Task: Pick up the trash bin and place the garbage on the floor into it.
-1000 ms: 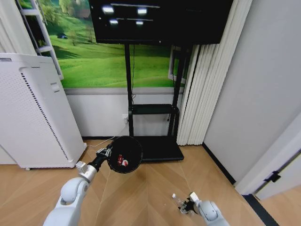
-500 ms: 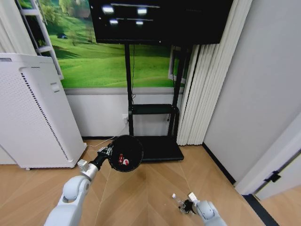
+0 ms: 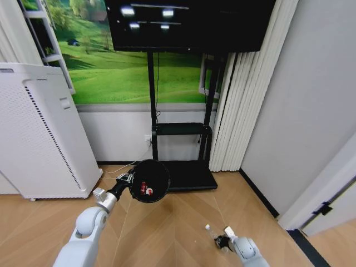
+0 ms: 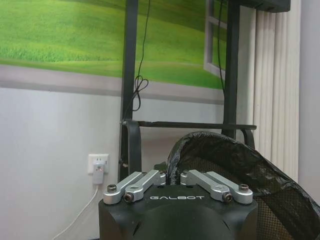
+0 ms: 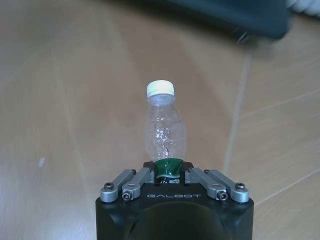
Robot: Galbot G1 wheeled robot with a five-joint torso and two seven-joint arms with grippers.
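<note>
Right end effector (image 5: 167, 175) clamps the bottle (image 5: 165, 132), cap pointing outward along its axis. Left end effector (image 3: 125, 179) clamps the trash bin (image 3: 149, 181) rim; head view shows red wrappers (image 3: 144, 188) inside.

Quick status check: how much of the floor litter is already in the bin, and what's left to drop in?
Done: the left hand holds the small black round wire-mesh trash bin off the floor, with red-and-white wrappers inside. In hand: the right hand grips the small clear plastic bottle with a green label, low over the wooden floor, apart from the bin. Left: getting that bottle into the bin.
</note>
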